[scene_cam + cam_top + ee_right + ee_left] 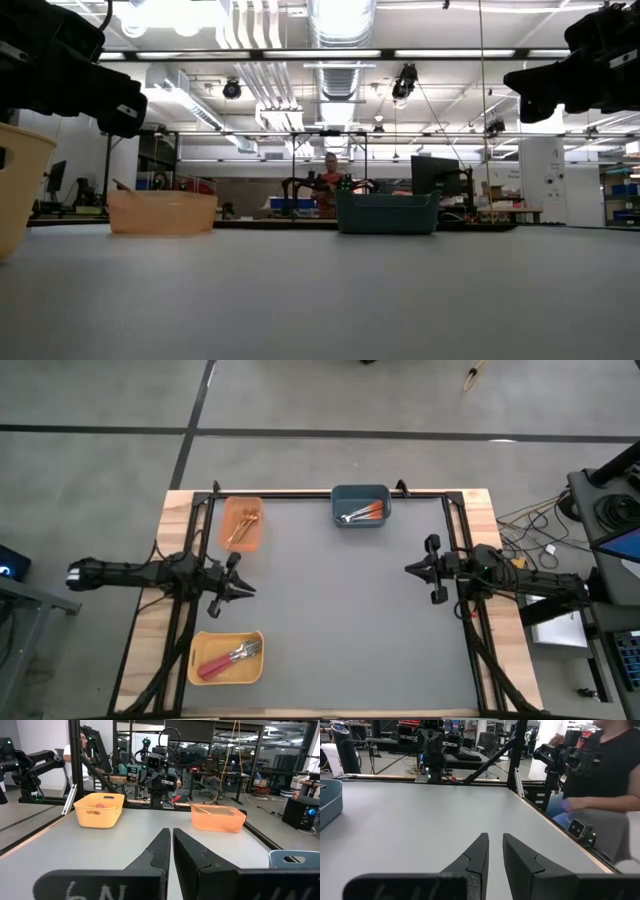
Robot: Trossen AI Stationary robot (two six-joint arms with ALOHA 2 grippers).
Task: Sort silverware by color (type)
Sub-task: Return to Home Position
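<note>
Forks lie in three bins on the grey table, one kind to each bin. Thin gold forks are in the orange bin, at the upper left of the table in the high view. Silver forks with orange handles lie in the blue-grey bin, at the middle of the table's top edge in that view. Forks with red-pink handles lie in the yellow bin, near the lower left corner.

The left claw hangs over the left side of the table, between the orange bin and the yellow bin and apart from both, pointing toward the middle. Its own wrist view shows the two fingers drawn nearly together, with only a thin slit between them and nothing held.

The right claw hangs over the right side, facing the left one across the bare middle and well apart from every bin. Its fingers are all but touching and hold nothing. In the low view both arms show raised above the tabletop.

A person in a dark shirt is beyond the table's edge in the left wrist view.
</note>
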